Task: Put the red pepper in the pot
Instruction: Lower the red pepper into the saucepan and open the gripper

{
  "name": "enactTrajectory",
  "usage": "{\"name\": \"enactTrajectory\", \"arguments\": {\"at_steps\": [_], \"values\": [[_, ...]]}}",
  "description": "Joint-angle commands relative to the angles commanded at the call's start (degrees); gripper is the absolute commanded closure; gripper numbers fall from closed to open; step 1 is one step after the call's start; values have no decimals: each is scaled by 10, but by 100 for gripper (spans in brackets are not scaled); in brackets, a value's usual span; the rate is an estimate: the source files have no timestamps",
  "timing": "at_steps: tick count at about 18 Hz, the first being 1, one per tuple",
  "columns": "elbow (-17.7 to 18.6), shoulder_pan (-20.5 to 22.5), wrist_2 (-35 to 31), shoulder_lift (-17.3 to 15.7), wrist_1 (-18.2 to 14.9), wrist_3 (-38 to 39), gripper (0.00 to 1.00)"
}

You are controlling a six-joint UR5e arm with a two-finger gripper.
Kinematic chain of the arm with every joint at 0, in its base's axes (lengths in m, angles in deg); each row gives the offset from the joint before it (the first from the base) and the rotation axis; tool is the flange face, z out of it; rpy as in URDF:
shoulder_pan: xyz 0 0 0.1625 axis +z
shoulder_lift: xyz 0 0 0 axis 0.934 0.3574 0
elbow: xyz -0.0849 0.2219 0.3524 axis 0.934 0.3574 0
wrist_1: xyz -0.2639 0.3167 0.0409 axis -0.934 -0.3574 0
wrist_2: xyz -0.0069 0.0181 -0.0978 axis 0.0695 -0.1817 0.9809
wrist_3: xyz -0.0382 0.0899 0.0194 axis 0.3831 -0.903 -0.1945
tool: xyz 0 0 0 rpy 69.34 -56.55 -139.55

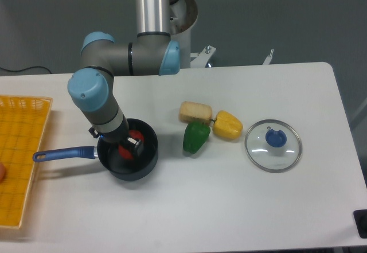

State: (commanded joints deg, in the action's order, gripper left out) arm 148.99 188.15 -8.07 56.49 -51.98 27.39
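Note:
The pot (143, 160) is a dark round saucepan with a blue handle (63, 154), standing left of the table's middle. My gripper (128, 144) reaches down into it from the upper left. The red pepper (136, 136) shows as red patches on both sides of the fingers, low inside the pot. The fingers look shut on it. The wrist hides part of the pepper and the pot's far rim.
A green pepper (196, 137), a yellow pepper (227, 125) and a beige bread piece (195, 112) lie together right of the pot. A glass lid with a blue knob (273, 144) is further right. A yellow basket (20, 161) sits at the left edge.

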Motion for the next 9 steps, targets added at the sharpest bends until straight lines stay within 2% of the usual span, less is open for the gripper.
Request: {"name": "enactTrajectory", "arguments": {"at_steps": [9], "values": [[0,-1,-1,26,1,10,92]]}}
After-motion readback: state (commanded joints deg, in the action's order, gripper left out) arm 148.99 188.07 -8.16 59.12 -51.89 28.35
